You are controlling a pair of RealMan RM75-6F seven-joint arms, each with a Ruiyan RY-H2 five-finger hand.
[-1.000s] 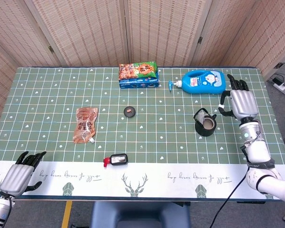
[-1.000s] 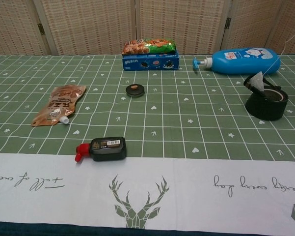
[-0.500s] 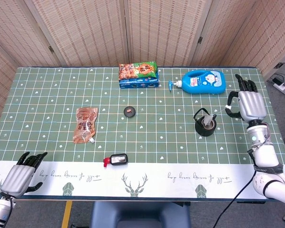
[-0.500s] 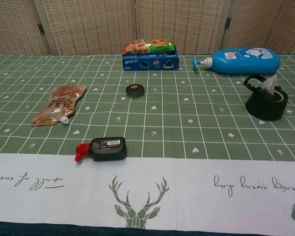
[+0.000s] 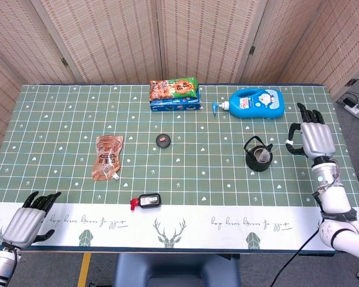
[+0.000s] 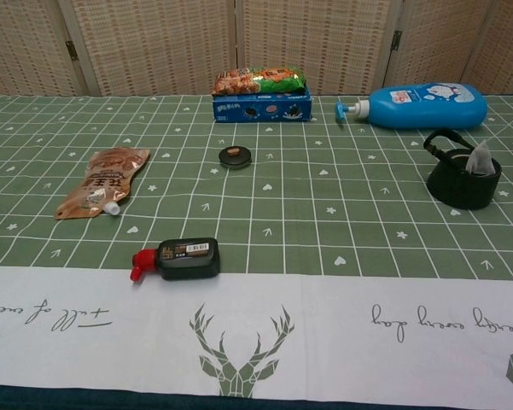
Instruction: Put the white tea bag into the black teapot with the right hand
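Observation:
The black teapot [image 5: 258,155] [image 6: 461,181] stands on the right side of the green table. The white tea bag [image 6: 480,160] sits in its open top, leaning against the right rim; the head view shows it only as a pale patch [image 5: 263,155]. My right hand [image 5: 312,139] hovers to the right of the teapot, apart from it, fingers spread and holding the tea bag's white tag by the thumb. My left hand [image 5: 25,222] hovers at the near left edge of the table, fingers apart and empty. Neither hand shows in the chest view.
A blue lotion bottle [image 5: 252,103] lies behind the teapot. A snack bag on a blue box [image 5: 174,94] sits at the back centre. A small round lid [image 5: 163,140], a brown pouch [image 5: 107,156] and a black bottle with a red cap [image 5: 146,201] lie further left.
My right hand has drawn back to the right, away from the teapot. The tea bag has sunk from above the rim into the teapot's opening. The left hand has stayed put.

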